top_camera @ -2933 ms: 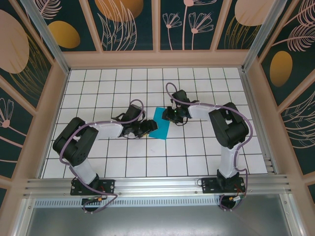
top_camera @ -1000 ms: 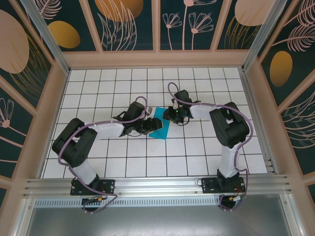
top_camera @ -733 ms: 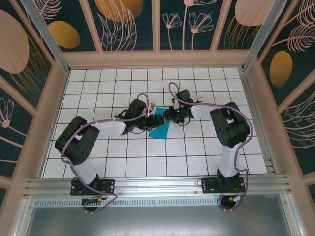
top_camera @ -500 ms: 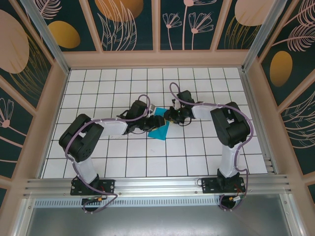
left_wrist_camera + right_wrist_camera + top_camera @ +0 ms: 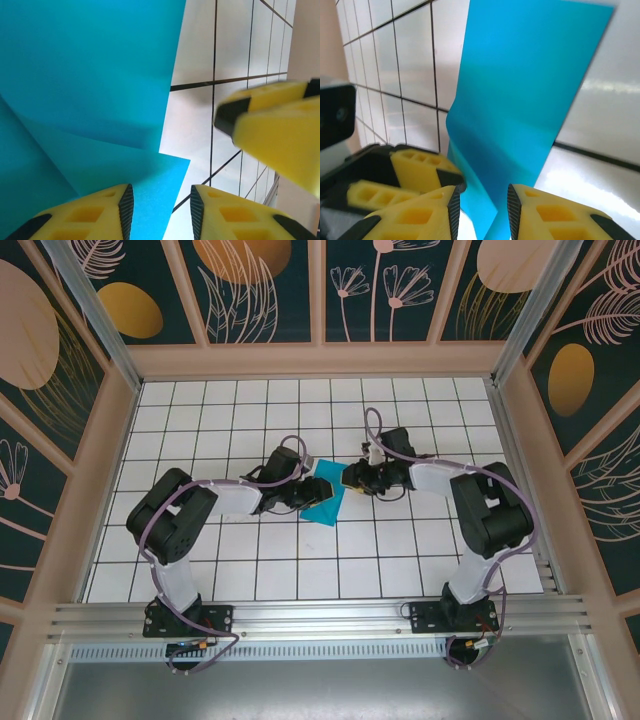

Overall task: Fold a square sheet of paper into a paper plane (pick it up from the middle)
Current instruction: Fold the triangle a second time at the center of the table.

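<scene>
**Operator:** Square sheet of paper (image 5: 328,506): where do we locate it?

**Technician:** We locate it on the white gridded table (image 5: 230,550), near the middle, between the two arms. From above it reads as a narrow teal-blue strip, with the tools on either side of its middle.

**Operator:** How do we read the left tool (image 5: 161,202)?

**Technician:** In its wrist view we see the yellow jaws parted, with a clear gap. One corner of the sheet lies in that gap, over the table. The jaws clamp nothing. The sheet shows two layers here, an upper panel over a lower one.

**Operator:** And the right tool (image 5: 483,202)?

**Technician:** We read its jaws as parted too. The sheet stretches away from it across the tiles. The near end curls upward and runs into the gap. We cannot tell whether either side touches the paper. The left tool sits just beside the sheet's curled edge.
</scene>
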You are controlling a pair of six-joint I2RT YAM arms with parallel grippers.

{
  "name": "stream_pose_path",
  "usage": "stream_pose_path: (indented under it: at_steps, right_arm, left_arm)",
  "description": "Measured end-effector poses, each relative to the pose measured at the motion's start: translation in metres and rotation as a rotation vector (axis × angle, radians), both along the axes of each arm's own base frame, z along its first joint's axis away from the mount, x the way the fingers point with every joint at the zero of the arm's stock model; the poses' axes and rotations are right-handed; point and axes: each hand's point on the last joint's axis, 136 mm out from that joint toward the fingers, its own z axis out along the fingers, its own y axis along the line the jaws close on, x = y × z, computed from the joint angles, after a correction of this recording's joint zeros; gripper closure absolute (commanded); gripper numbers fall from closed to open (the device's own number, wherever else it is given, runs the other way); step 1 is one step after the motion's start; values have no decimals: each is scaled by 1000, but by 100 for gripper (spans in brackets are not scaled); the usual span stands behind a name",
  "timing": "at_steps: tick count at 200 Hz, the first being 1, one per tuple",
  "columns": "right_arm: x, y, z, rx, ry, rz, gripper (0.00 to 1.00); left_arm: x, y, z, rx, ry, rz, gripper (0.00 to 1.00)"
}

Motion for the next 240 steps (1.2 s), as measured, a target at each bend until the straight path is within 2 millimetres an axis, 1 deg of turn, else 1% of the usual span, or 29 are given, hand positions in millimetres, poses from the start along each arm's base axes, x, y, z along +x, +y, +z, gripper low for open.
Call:
stream_pose_path:
  at_steps: [41, 65, 124, 152, 169, 186, 200, 240]
  right_arm:
    - [-17, -2, -9, 9, 39, 27, 66]
    - [-20, 1, -8, 18, 33, 49, 66]
    - [-26, 12, -17, 18, 56, 92, 67]
    - [-25, 17, -15, 21, 43, 110, 72]
    - [-24, 19, -14, 21, 33, 117, 78]
    - [-24, 18, -16, 16, 37, 113, 87]
    - [-22, 17, -19, 3, 35, 107, 90]
    - [-17, 13, -25, -36, 30, 86, 93]
  left_arm:
    - [2, 2, -1, 12, -6, 15, 68]
    - [3, 2, -1, 13, -6, 15, 69]
    - [3, 2, -2, 14, -7, 17, 70]
    - [3, 2, -2, 14, -6, 17, 70]
    - [3, 2, -2, 15, -6, 17, 70]
    - [3, 2, -2, 14, -6, 17, 70]
    - [3, 2, -2, 15, -6, 17, 70]
    - [2, 2, -1, 12, -5, 14, 70]
